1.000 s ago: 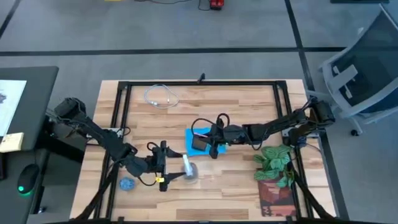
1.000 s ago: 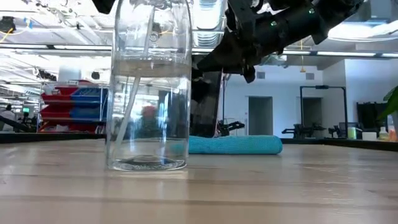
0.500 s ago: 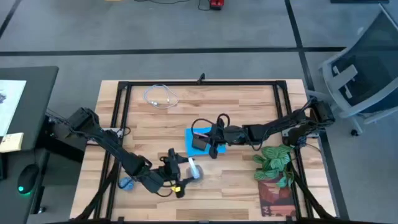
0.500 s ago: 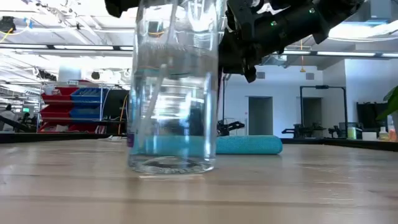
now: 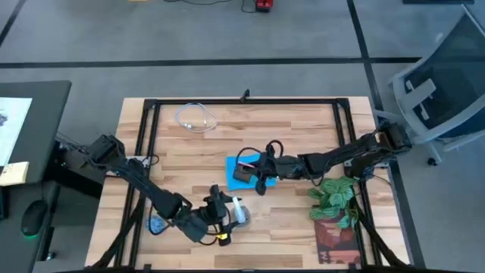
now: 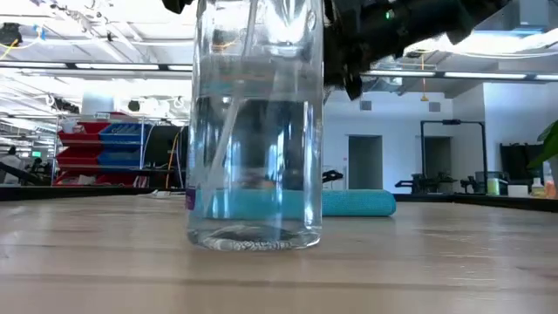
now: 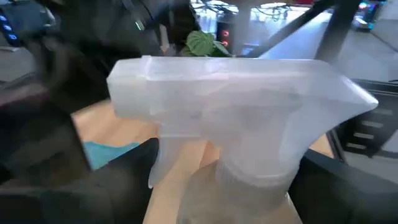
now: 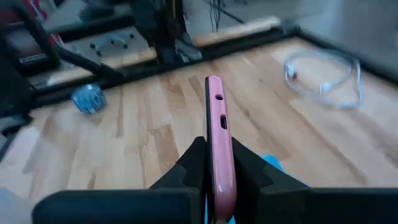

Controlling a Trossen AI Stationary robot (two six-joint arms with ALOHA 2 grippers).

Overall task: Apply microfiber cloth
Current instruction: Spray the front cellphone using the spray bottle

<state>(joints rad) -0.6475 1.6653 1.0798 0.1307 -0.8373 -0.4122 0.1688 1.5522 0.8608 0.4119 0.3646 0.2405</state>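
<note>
The sky-blue microfiber cloth (image 5: pixel 233 164) lies flat on the table's middle; in the low view the cloth (image 6: pixel 357 203) shows behind a clear spray bottle (image 6: pixel 255 131). My right gripper (image 5: pixel 258 173) is over the cloth, shut on a black phone (image 5: pixel 242 175) with a pink rim. My left gripper (image 5: pixel 220 214) is near the front edge, shut on the spray bottle (image 5: pixel 237 211), whose white spray head (image 7: pixel 236 106) fills the left wrist view. The bottle stands upright on its base. My left gripper has the spray bottle's neck (image 7: pixel 249 186) between its two fingers, just under the spray head, coming level from the table's left. The bottle stands upright with its base (image 6: pixel 253 240) on the table. My right gripper pinches the phone's two flat faces between its fingers (image 8: pixel 189 163), the pink rim (image 8: pixel 216 124) showing edge-on between them. It comes from the table's right, over the cloth. Whether the phone rests on the cloth, I cannot tell.
A small blue ball (image 5: pixel 157 224) lies near the front left corner. A coiled white cable (image 5: pixel 195 117) lies at the far left. A potted plant (image 5: pixel 333 196) and a dark booklet (image 5: pixel 333 241) sit at the front right. A black frame (image 5: pixel 242 101) rims the table.
My left gripper has gone toward the table's near edge and somewhat to the right, carrying the spray bottle with it. The bottle has stayed upright and now stands nearer the low camera, in front of the cloth.
</note>
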